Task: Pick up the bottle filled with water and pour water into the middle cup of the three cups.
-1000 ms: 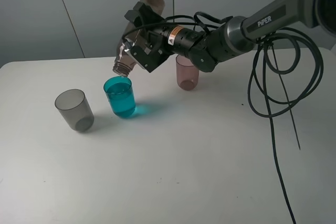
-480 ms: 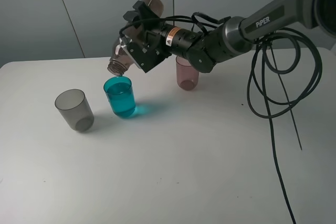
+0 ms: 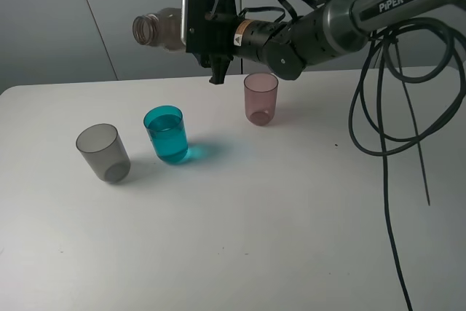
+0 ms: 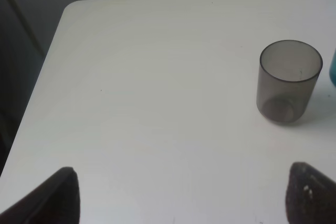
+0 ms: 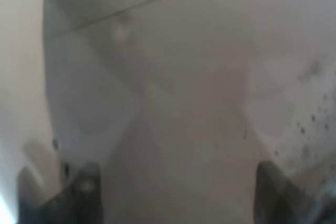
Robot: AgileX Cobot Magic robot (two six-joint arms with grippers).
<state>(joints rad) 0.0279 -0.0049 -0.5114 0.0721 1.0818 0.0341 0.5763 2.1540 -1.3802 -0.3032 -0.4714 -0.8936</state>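
Observation:
My right gripper (image 3: 194, 25) is shut on the smoky brown-grey bottle (image 3: 159, 28) and holds it roughly level, high above the table, with its open mouth pointing left. The bottle fills the right wrist view (image 5: 173, 87) between the two fingertips (image 5: 79, 184). The teal middle cup (image 3: 167, 133) stands below and holds water nearly to its rim. The grey cup (image 3: 103, 152) stands to its left and the pinkish-mauve cup (image 3: 260, 98) to its right. In the left wrist view my left gripper (image 4: 184, 203) is open and empty, near the grey cup (image 4: 289, 81).
The white table (image 3: 247, 231) ends at its left corner (image 4: 71, 11). Black cables (image 3: 389, 107) hang from the right arm over the table's right side. A grey wall stands behind the table.
The right gripper has lifted the bottle up and away from the teal cup and turned it from mouth-down to roughly level. The cups have not moved.

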